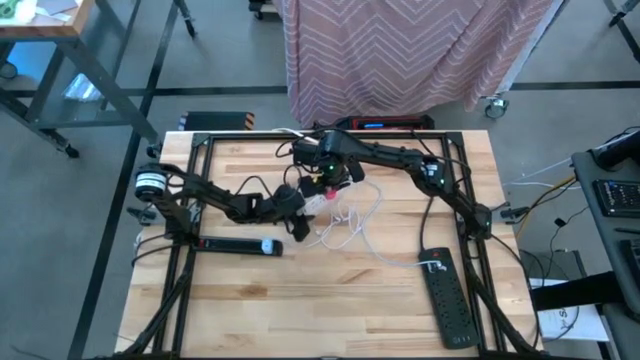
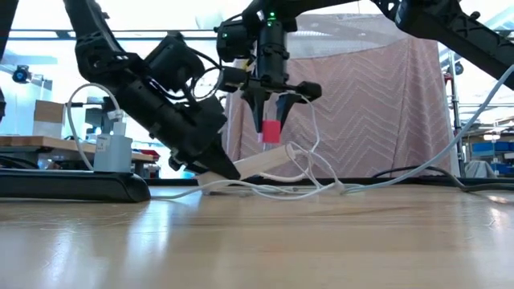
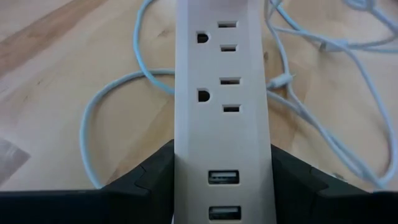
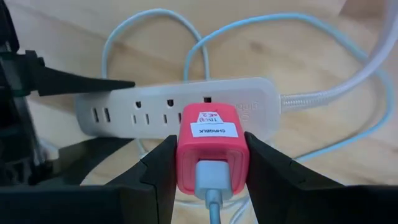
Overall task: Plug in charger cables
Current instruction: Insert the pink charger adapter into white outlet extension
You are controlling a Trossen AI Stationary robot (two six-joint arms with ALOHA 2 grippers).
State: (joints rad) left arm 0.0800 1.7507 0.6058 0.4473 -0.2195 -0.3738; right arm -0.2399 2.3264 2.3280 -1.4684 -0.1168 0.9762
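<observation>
Holding the red-pink plug block [image 4: 208,149] clamped between its fingers, the right gripper [image 2: 271,120] is hanging above the white strip [image 4: 180,112], a white cord [image 4: 210,202] feeding into the block's back. Block is sitting clear of the strip, over the outlet nearest the strip's corded end; likely being lined up for insertion. Left gripper [image 3: 221,180] is gripping the strip's USB end, tilting it off the table [image 1: 300,300], probably to steady it against the push. Loose white cords [image 1: 345,225] are lying coiled beside the strip. A light blue block [image 2: 112,152] is already sitting in the black strip [image 2: 72,186].
</observation>
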